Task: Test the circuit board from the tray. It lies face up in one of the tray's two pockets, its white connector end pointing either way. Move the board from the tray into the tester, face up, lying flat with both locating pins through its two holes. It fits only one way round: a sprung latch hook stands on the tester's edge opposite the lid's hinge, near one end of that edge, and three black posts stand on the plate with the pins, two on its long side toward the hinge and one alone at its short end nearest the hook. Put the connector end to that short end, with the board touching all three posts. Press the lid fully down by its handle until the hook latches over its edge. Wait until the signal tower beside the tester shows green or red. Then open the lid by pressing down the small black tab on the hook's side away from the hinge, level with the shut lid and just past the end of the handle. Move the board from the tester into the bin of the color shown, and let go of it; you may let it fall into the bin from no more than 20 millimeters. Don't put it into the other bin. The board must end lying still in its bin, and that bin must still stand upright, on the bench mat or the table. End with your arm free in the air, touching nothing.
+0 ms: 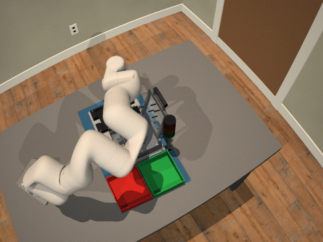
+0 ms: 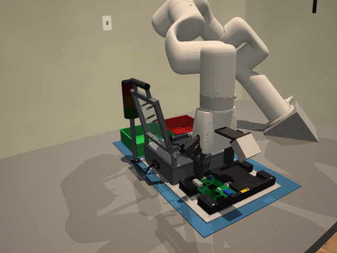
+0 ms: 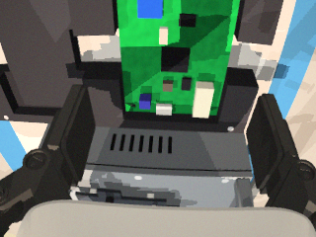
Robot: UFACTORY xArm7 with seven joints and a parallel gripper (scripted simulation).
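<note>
The green circuit board [image 2: 215, 187] lies face up in the black tray [image 2: 229, 185], in the pocket nearer the exterior camera. In the wrist view the board [image 3: 177, 42] has its white connector [image 3: 203, 99] at the end toward the tester. My gripper [image 2: 213, 163] is open and empty, low over the tray's edge next to the tester [image 2: 171, 163]. Its fingers stand wide, one on each side of the board's connector end [image 3: 168, 145], a little above it. The tester's lid [image 2: 152, 117] stands open with its black handle [image 2: 139, 83] on top. The signal tower [image 2: 127, 99] is dark.
The green bin [image 1: 160, 172] and the red bin [image 1: 128, 188] stand side by side past the tester, on the blue mat [image 2: 245, 206]. The tray's other pocket [image 2: 245, 176] is empty. My arm hides the gripper and most of the tray in the top view.
</note>
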